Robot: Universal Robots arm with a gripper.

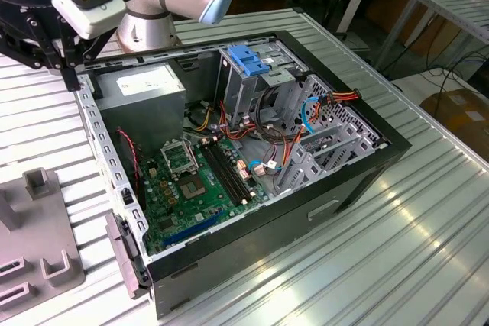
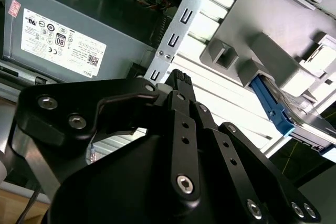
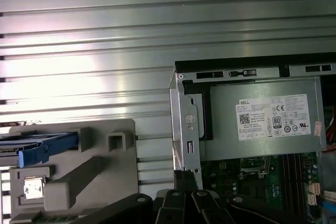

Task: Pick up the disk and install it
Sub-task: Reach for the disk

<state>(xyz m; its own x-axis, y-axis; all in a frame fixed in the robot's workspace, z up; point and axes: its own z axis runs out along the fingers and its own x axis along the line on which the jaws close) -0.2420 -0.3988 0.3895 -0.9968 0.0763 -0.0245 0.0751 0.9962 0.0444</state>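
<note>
The disk (image 3: pixel 42 148) sits on the fixture (image 3: pixel 105 179) beside the case (image 3: pixel 184 108); power supply (image 3: pixel 226 142) inside.

Ribbed metal table (image 1: pixel 428 250) carries open computer case (image 1: pixel 267 253), grey fixture (image 1: pixel 61 234) beside it.

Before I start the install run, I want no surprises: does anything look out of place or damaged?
Nothing stands out: the disk lies in its grey fixture beside the open computer case, with no visible damage.

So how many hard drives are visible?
1: the disk rests on the grey fixture beside the computer case, in the first wrist view; another may hide inside the drive cage.
</note>
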